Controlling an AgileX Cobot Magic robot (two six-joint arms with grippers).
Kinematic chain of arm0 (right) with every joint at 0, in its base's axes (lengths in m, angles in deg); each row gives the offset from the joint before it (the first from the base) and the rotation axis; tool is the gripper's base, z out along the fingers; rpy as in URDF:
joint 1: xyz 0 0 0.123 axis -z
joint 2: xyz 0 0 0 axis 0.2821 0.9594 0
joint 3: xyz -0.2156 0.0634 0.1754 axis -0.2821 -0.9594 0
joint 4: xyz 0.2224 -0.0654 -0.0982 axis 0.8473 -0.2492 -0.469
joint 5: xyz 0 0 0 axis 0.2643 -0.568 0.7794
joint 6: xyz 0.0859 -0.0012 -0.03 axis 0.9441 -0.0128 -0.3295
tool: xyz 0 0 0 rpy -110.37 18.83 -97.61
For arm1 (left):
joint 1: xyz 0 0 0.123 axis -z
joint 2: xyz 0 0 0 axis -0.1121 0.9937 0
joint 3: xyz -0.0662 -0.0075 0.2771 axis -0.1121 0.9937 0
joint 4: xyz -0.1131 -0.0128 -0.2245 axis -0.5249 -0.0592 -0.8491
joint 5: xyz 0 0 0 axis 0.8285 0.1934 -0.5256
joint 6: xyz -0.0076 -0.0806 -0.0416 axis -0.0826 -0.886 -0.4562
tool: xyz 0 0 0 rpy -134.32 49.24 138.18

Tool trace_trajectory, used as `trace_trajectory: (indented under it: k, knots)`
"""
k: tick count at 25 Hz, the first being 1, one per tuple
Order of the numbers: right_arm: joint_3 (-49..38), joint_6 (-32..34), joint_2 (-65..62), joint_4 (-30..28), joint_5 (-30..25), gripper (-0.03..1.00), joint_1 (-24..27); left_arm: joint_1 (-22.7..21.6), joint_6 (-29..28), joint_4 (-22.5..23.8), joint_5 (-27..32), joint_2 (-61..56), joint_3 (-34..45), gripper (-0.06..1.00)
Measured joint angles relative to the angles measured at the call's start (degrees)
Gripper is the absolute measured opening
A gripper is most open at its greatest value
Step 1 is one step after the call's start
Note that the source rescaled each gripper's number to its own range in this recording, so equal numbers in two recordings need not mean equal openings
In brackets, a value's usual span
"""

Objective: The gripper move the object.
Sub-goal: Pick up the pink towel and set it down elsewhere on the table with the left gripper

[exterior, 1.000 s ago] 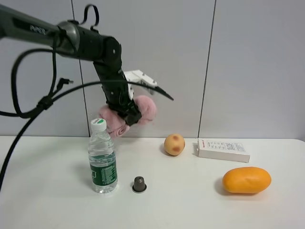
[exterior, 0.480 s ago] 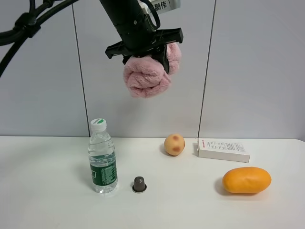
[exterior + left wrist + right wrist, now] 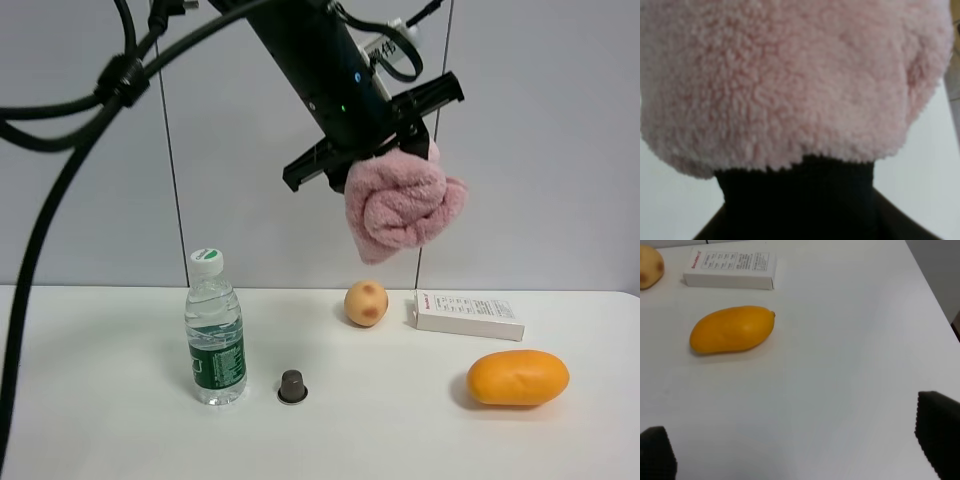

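Orange up front: the mango [image 3: 517, 377] lies nearest on the white table [image 3: 100, 420], with a small dark capsule [image 3: 292, 386] and an upright water bottle [image 3: 214, 335] off to its left. The right gripper [image 3: 797, 445] hangs high over bare table beside the mango, its fingers spread wide with nothing between them. Further back sit the peach-coloured ball [image 3: 366, 302] and, just beside it, the flat white box [image 3: 468, 314]. High above those two is the pink towel roll [image 3: 402, 205], well clear of the table and clamped in the left gripper [image 3: 385, 150], which is closed around its upper part.

Here's the worry: that roll is plush and springy, and most of it sags below the claw. The wrist view shows only fluff and the black band [image 3: 800, 195], so I cannot tell how deep the fingers bite. A sharp swing could let the pile slide free. If it drops here, it probably lands on the ball or box, and the ball would likely roll. A low sweep leftward, or those trailing cables [image 3: 60, 190], could topple the bottle.
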Motion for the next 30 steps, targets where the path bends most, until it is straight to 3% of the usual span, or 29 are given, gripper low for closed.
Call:
trace_trajectory:
  k: [6,15,30]
  knots:
    - [0.00,0.00,0.00,0.00,0.00,1.00,0.00,3.48,-1.99,-1.43,-8.53,1.34,10.06,0.00]
    - [0.00,0.00,0.00,0.00,0.00,1.00,0.00,3.86,-4.37,-1.54,-22.16,1.83,20.70,0.00]
    - [0.00,0.00,0.00,0.00,0.00,1.00,0.00,4.23,-2.44,-1.49,-28.31,10.82,20.91,0.00]
